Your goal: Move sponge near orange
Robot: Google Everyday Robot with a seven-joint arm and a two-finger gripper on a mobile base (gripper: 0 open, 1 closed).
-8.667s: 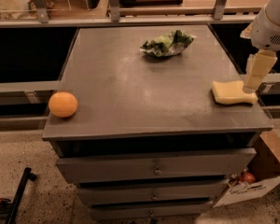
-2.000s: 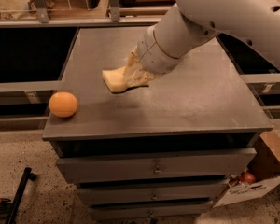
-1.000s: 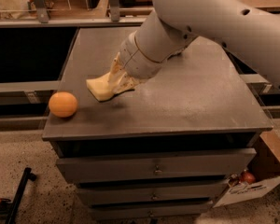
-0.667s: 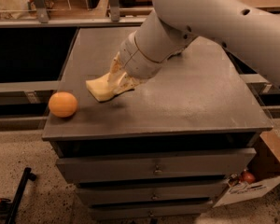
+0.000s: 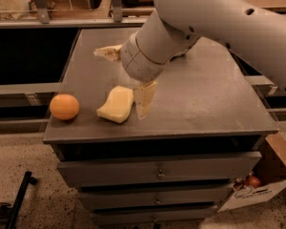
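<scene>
The pale yellow sponge [image 5: 116, 104] lies flat on the grey table top [image 5: 214, 104] near its front left edge. The orange [image 5: 64, 107] sits a short way to its left, apart from it. My gripper [image 5: 119, 84] hangs just above and behind the sponge, open and empty. One pale finger [image 5: 145, 98] points down right beside the sponge's right edge. The other finger [image 5: 108, 52] sticks out to the back left. The large white arm [image 5: 214, 18] comes in from the upper right.
The table is a cabinet with drawers [image 5: 157, 173] below its front edge. A cardboard box [image 5: 257, 187] stands on the floor at the lower right. A black bar [image 5: 19, 199] lies on the floor at the lower left. The arm covers the back of the table.
The gripper held the sponge above the table before. Now the sponge lies on the table near the orange, and the fingers have opened and let go of it.
</scene>
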